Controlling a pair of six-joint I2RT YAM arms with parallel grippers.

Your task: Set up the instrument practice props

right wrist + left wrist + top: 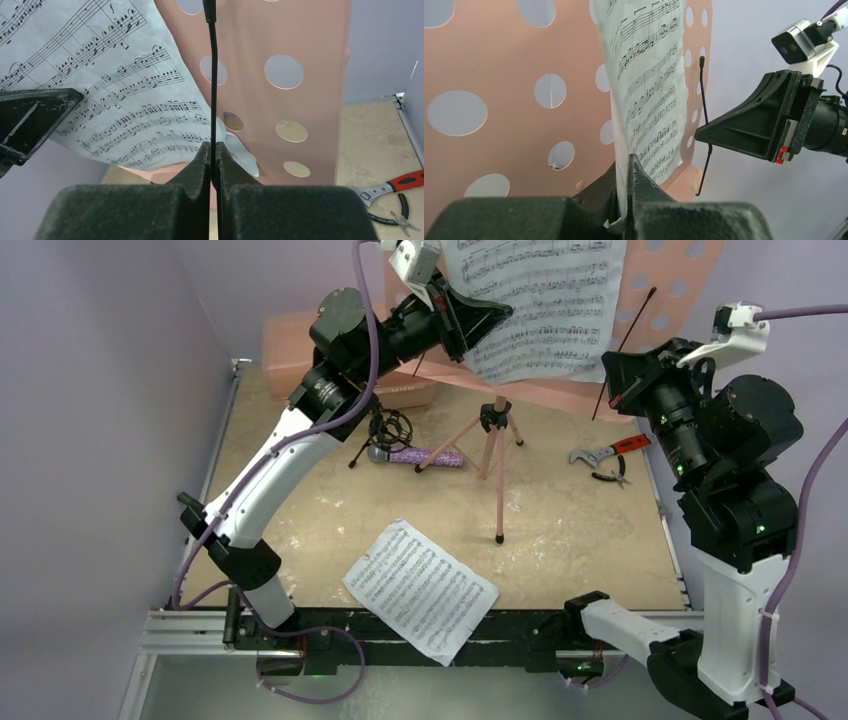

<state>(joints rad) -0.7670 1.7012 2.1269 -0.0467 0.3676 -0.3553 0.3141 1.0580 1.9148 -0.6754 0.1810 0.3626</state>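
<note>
The pink perforated music stand rises at the back on tripod legs. A white sheet-music page stands in front of its desk, and my left gripper is shut on that page's left edge. My right gripper is shut on the stand's thin black wire page holder, pinched between its fingers. Another page lies flat at the table's near edge. The purple glitter microphone lies beside the small black mic stand.
A salmon-pink case sits at the back left behind my left arm. A red-handled tool and small pliers lie at the right, also seen in the right wrist view as the tool.
</note>
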